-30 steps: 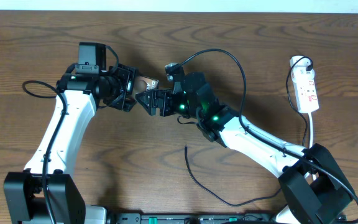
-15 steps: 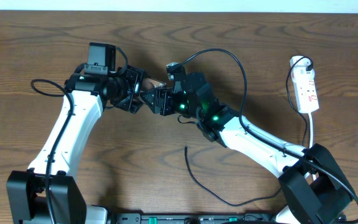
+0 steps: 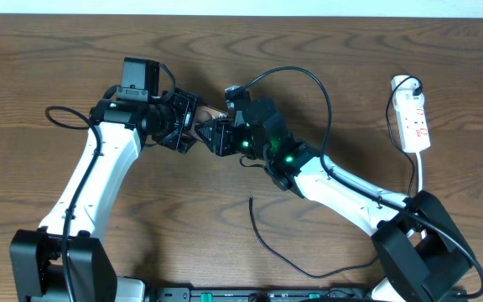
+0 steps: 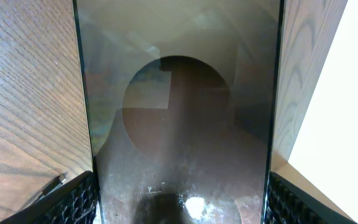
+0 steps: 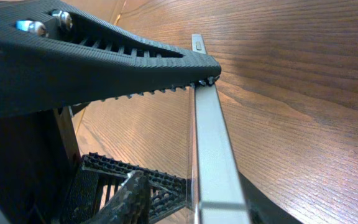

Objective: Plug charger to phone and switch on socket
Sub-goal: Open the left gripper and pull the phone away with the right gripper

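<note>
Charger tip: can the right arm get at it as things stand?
Probably not yet: the right gripper has its jaws on the phone, shared with the left gripper. The charger tip itself lies unobstructed on the table.

- The flat rectangular brown-bronze phone sits left of the middle of the brown wooden desk, toward its far edge, between the two grippers.
- The left gripper is on the phone's left side, with the phone between its fingers.
- The right gripper is on the phone's right side, one fingertip touching the phone's edge.
- The long thin black charger cable lies on the desk nearer the front, in front of the right arm and well apart from the phone.
- The narrow white oblong socket lies at the desk's right side.
</note>
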Controlling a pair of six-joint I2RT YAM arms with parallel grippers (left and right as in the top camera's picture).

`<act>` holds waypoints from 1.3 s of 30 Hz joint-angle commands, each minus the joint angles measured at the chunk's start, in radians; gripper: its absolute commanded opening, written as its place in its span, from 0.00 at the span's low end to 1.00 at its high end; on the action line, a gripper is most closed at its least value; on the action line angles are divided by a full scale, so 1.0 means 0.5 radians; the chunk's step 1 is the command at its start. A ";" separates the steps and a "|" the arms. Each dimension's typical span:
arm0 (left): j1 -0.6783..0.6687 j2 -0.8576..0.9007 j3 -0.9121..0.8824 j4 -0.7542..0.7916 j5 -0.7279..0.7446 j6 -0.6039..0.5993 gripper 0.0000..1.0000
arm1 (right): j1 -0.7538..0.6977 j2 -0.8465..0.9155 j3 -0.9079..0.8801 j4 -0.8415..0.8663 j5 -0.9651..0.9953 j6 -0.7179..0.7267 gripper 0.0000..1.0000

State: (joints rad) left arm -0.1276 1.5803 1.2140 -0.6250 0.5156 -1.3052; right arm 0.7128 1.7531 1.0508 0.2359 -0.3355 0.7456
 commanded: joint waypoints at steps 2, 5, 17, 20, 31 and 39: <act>-0.010 -0.034 0.052 0.008 0.054 0.019 0.07 | 0.005 0.014 0.031 0.000 0.026 -0.021 0.32; -0.038 -0.034 0.052 0.008 0.052 0.020 0.07 | 0.005 0.014 0.031 0.000 0.032 -0.021 0.25; -0.050 -0.034 0.052 0.009 0.043 0.020 0.07 | 0.005 0.014 0.031 0.001 0.031 -0.021 0.01; -0.050 -0.034 0.052 0.008 0.027 0.021 0.07 | 0.003 0.014 0.031 0.006 0.031 -0.020 0.01; -0.021 -0.034 0.052 0.009 -0.006 0.083 0.93 | -0.048 0.014 0.031 0.015 0.031 -0.021 0.01; 0.111 -0.034 0.053 0.079 0.216 0.194 0.94 | -0.177 0.014 0.031 0.021 0.040 -0.018 0.01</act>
State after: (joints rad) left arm -0.1051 1.5803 1.2140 -0.6037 0.5545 -1.2587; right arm 0.6582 1.7607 1.0508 0.2298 -0.3191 0.7528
